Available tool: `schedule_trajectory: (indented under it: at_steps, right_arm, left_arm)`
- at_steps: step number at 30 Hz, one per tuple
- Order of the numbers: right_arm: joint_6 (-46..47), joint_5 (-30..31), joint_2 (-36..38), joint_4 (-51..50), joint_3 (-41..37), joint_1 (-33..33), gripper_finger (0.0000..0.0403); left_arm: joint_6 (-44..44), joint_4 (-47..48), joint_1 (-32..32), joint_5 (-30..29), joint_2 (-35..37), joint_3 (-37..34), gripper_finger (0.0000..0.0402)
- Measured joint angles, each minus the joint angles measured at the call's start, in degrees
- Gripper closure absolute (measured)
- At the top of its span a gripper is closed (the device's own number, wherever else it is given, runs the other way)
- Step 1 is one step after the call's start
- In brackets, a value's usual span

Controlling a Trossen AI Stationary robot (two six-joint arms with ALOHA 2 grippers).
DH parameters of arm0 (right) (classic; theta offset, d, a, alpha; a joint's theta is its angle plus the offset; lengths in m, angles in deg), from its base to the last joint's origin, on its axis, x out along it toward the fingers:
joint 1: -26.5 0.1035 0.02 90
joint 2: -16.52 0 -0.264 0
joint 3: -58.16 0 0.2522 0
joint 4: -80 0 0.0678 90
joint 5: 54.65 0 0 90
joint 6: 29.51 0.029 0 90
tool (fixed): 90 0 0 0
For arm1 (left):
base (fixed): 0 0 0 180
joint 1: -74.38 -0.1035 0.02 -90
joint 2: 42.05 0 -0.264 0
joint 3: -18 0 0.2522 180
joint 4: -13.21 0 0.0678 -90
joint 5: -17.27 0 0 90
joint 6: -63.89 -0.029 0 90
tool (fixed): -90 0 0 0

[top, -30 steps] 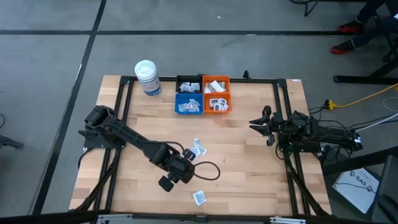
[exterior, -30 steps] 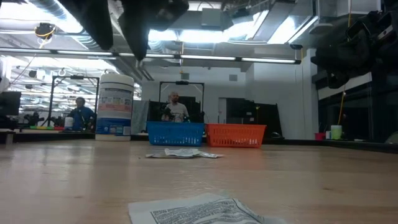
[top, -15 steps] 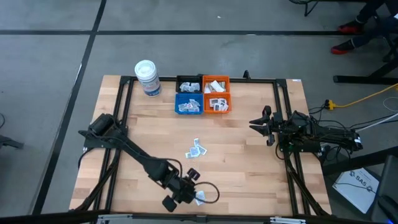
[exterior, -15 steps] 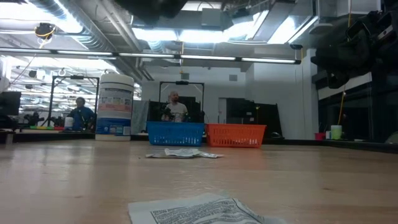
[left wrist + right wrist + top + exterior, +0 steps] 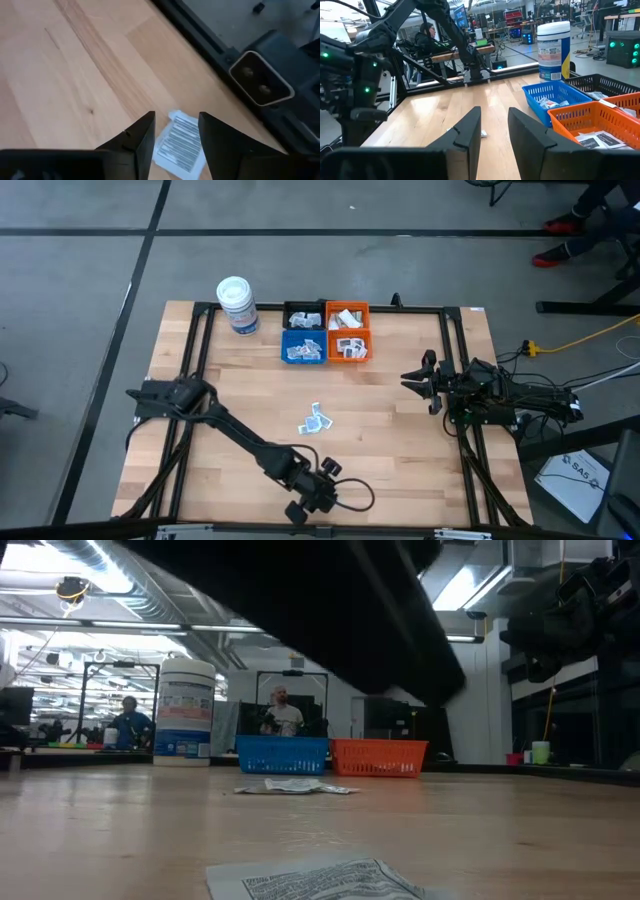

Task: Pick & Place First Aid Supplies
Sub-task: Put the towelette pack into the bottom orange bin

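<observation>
The first aid supplies are small white printed sachets. One sachet (image 5: 181,146) lies flat near the table's front edge, also seen as the nearest sachet (image 5: 320,880) in the low view. A few more sachets (image 5: 316,420) lie mid-table. My left gripper (image 5: 176,135) is open and slants down over the near sachet, a finger on either side of it and above it. In the high view my left gripper (image 5: 322,492) hides that sachet. My right gripper (image 5: 410,377) is open and holds nothing, level at the table's right side.
Blue bin (image 5: 303,347), two orange bins (image 5: 347,330) and a black bin (image 5: 303,316) with sachets stand at the back centre. A white tub (image 5: 237,304) stands to their left. The low camera's housing (image 5: 260,82) sits at the black front frame, just beyond the near sachet.
My left gripper has travelled from mid-table toward the near edge and down, tipping further downward. It now stands over the near sachet, its fingers as far apart as before. The sachets have not moved.
</observation>
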Motion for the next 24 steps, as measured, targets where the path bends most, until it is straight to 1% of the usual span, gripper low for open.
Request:
schedule_trajectory:
  at_steps: [6, 9, 16, 19, 24]
  right_arm:
    - [0.01, 0.01, 0.01, 0.00, -0.02, -0.01, 0.0303]
    - [0.00, 0.02, 0.00, 0.00, -0.02, 0.00, 0.0303]
    - [0.01, 0.00, 0.01, 0.00, -0.01, 0.00, 0.0303]
    - [0.02, 0.00, 0.00, 0.00, -0.02, -0.02, 0.0303]
    - [0.01, 0.01, 0.02, 0.00, 0.00, 0.00, 0.0303]
  left_arm:
    - [-0.90, 0.44, -0.28, 2.00, -2.08, 0.87, 0.0236]
    - [-0.90, 2.42, -0.20, 2.17, -2.51, 0.84, 0.0215]
    - [-1.29, 1.24, -0.27, 3.01, -4.65, 0.89, 0.0164]
    - [-1.42, 0.61, -0.27, 3.92, -5.93, 0.95, 0.0156]
    - [-1.37, 1.63, -0.27, 3.59, -6.52, 1.15, 0.0160]
